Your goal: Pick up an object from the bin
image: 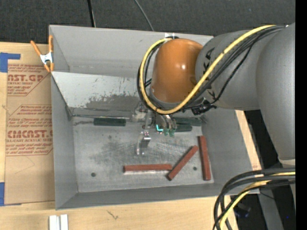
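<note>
Toward the left of the grey bin [62,128], a dark green bar [109,121] lies flat against the back wall. Near the middle the gripper [143,146] hangs low over bare floor with nothing in it; I cannot tell whether it is open or closed. Just in front of it lies a level brown stick [146,167]. To the right come a slanted brown stick [182,162], an upright brown stick [205,157] and, by the back wall, a second green piece [184,126] partly under the arm's orange cover [172,71].
</note>
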`<state>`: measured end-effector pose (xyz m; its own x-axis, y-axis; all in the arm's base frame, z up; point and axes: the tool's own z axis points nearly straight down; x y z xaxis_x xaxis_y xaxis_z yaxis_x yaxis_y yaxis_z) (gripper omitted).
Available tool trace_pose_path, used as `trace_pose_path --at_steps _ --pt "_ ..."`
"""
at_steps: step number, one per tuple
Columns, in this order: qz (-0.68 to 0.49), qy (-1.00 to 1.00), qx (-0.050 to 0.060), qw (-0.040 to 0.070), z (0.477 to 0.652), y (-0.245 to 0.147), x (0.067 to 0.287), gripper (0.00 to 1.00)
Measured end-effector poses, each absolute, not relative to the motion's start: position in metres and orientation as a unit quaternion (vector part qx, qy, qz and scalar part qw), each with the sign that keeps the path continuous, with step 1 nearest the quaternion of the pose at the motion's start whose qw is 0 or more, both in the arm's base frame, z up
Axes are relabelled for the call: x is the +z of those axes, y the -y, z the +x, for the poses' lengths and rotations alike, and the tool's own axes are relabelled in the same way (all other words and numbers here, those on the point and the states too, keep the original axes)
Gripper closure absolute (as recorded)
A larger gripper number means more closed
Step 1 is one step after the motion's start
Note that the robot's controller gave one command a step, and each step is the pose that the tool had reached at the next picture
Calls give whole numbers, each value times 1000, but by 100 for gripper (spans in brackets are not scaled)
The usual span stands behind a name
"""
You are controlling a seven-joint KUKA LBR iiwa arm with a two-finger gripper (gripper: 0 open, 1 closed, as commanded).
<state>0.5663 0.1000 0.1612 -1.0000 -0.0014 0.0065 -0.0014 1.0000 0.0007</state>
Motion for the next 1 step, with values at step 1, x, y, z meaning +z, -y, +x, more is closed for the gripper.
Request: trace_pose_path --at_steps 1 --pt "0 1000 -1 0 568 -100 166 0"
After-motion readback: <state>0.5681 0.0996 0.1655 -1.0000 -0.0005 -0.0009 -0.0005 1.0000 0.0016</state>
